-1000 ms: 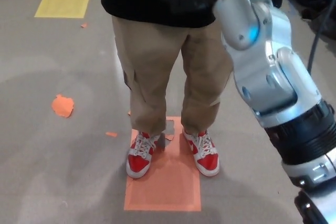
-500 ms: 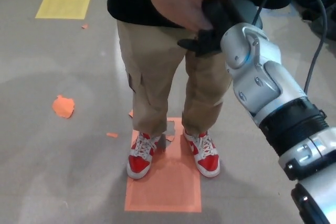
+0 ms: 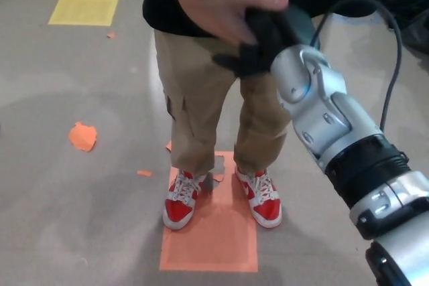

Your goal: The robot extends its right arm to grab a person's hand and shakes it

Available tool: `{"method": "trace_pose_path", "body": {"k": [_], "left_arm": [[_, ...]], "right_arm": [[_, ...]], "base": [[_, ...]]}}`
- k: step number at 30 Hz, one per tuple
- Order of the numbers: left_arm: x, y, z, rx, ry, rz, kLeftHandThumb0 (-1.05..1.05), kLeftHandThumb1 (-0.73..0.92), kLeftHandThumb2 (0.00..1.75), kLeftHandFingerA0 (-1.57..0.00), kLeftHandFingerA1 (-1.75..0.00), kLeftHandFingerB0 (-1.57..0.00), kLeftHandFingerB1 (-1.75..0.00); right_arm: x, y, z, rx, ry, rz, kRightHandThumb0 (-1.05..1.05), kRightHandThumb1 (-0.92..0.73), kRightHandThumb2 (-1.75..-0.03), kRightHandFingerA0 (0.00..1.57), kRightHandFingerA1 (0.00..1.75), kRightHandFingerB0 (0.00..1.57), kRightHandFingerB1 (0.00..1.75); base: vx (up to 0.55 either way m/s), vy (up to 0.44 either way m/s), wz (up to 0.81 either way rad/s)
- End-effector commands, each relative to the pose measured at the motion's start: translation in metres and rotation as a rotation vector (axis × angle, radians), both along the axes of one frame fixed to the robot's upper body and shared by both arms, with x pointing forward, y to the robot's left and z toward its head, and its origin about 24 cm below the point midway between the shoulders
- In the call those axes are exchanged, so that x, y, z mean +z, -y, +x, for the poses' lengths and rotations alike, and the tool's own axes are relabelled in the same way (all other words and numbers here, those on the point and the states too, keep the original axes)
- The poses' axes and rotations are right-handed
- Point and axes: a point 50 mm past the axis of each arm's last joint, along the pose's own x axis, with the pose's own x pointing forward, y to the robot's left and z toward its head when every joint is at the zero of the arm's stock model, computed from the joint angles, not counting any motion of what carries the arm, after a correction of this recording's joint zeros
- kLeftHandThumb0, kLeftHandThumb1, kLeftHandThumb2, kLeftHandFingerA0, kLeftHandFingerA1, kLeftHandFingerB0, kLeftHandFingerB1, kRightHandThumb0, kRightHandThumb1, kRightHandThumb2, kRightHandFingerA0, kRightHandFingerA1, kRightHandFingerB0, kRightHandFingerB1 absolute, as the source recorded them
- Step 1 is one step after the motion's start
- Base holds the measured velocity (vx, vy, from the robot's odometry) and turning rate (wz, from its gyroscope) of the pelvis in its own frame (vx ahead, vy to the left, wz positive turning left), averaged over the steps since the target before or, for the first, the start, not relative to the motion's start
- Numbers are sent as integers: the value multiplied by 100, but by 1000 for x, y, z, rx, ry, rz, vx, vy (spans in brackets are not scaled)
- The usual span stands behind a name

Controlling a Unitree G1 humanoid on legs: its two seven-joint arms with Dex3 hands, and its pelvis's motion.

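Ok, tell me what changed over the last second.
The right hand was higher a second ago, at the top of the view. It came down clasped with the person's hand. Since half a second ago the clasped pair has dipped slightly, mid-shake. The person's shoes stay on the orange floor patch.

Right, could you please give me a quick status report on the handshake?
Right black hand held in the person's hand. Left hand not in view. Person stands on orange floor patch; nothing in the way.
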Motion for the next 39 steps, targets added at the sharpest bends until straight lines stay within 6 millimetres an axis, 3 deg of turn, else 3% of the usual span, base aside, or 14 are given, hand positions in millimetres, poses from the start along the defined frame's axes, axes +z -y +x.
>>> {"method": "trace_pose_path", "body": {"k": [1, 3, 4, 10, 16, 23, 24, 30, 31, 32, 33, 35, 36, 39], "left_arm": [[5, -9, -1, 17, 11, 28, -47, 58, 90, -31, -50, -19, -44], [6, -9, 0, 0, 10, 33, -45, 77, 63, -36, -34, -31, -33], [6, -9, 0, 6, 13, 28, -52, 60, 90, -32, -49, -24, -45], [5, -10, -1, -12, -22, 51, -55, 61, 90, -32, -49, -24, -44], [4, -9, -3, -2, -1, 37, -51, 60, 89, -32, -49, -24, -44], [2, -7, -4, 10, -8, 18, -52, 64, 92, -31, -49, -23, -45], [2, -7, -5, 13, -12, 16, -46, 79, 64, -34, -34, -29, -33], [12, -10, 12, 17, 25, 4, -45, 77, 63, -32, -32, -34, -33], [11, -11, 10, 19, 16, 2, -56, 64, 90, -31, -47, -28, -46], [10, -11, 8, 20, 9, 1, -56, 64, 90, -31, -47, -28, -46], [10, -11, 7, 18, 6, 7, -46, 79, 64, -33, -33, -32, -33], [9, -11, 6, 14, 0, 16, -47, 79, 64, -32, -33, -30, -33], [9, -11, 6, 14, -6, 17, -47, 79, 64, -31, -33, -28, -32], [7, -12, 0, 19, -15, 4, -47, 78, 64, -32, -33, -30, -33]], "right_arm": [[73, 21, -59, 66, 290, 179, -18, -83, -64, 105, 63, 68, 50], [86, 21, -72, 84, 362, 200, -16, -81, -64, 112, 65, 70, 50], [97, 21, -85, 103, 432, 221, -15, -78, -64, 114, 67, 71, 51], [98, 22, -102, 125, 473, 232, -11, -77, -63, 111, 67, 73, 53], [54, 19, -61, 48, 242, 133, -12, -73, -61, 109, 67, 73, 54], [-53, 19, -7, -63, -198, -118, -18, -61, -58, 101, 68, 70, 52], [-68, 20, -6, -61, -240, -140, -18, -54, -56, 97, 66, 70, 52], [-83, 19, 0, -19, -356, -181, -34, -42, -78, 87, 71, 63, 62], [-82, 17, -3, -7, -359, -189, -36, -71, -61, 88, 81, 43, 37], [-83, 16, -4, -1, -364, -191, -36, -71, -61, 88, 81, 43, 37], [-82, 16, -4, 17, -379, -210, -52, -69, -64, 45, 41, 10, 19], [-79, 17, -5, 49, -403, -242, -57, -68, -63, 29, 35, 7, 17], [-79, 21, -6, 63, -406, -250, -70, -52, -87, 6, 40, 0, 18], [-82, 36, -16, 78, -387, -262, -85, -60, -96, 0, 10, 0, 7]], "base": [[0, 0, 0], [0, 0, 0], [0, 0, 0], [0, 0, 0], [0, 0, 0], [0, 0, 0], [0, 0, 0], [0, 0, 0], [0, 0, 0], [0, 0, 0], [0, 0, 0], [0, 0, 0], [0, 0, 0], [0, 0, 0]]}}
